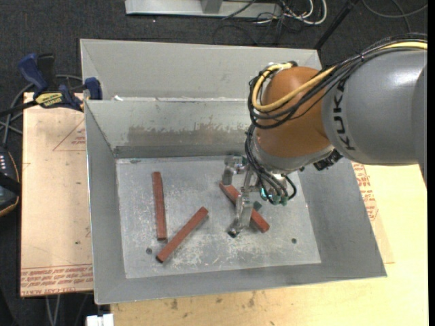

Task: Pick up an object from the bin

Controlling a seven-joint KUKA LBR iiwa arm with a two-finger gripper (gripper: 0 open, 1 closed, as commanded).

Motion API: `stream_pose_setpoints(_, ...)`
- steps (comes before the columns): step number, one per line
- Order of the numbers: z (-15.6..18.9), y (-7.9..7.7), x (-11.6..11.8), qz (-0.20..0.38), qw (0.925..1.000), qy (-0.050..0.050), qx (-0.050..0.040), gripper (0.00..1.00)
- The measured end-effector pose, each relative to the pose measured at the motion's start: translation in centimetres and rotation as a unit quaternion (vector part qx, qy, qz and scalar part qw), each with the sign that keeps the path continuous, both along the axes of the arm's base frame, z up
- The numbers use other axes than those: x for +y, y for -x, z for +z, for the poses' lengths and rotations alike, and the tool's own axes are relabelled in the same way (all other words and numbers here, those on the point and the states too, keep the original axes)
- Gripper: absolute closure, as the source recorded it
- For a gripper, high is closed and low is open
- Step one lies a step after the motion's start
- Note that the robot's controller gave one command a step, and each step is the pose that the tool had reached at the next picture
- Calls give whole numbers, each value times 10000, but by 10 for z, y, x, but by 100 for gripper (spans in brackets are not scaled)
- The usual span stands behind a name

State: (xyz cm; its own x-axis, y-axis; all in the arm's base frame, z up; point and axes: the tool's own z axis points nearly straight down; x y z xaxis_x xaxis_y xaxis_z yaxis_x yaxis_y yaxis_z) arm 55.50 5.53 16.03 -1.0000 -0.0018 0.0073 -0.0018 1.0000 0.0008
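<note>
presently i note the jaws apart, straddling the short red-brown bar [259, 223] lying flat right of centre on the bin [299, 209] floor, placed, i judge, to clamp it; two similar bars [160, 206] lie well apart.

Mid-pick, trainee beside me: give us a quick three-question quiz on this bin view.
1. How many reddish-brown sticks lie on the floor of the bin?
2. True or false: the gripper hangs over the bin's left half.
3. The stick under the gripper lies: A along the left wall; B right of centre; C in the near left corner.
Key: 1 three: the straight stick at left, the slanted stick beside it, and the stick under the gripper. 2 false. 3 B.
</note>
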Motion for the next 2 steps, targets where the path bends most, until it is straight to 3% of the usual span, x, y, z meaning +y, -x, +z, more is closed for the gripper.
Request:
stream_pose_setpoints(1,-95,13,46,-89,10000,-6,-2,0)
stream_pose_setpoints(2,-91,36,101,783,9969,-13,-28,0)
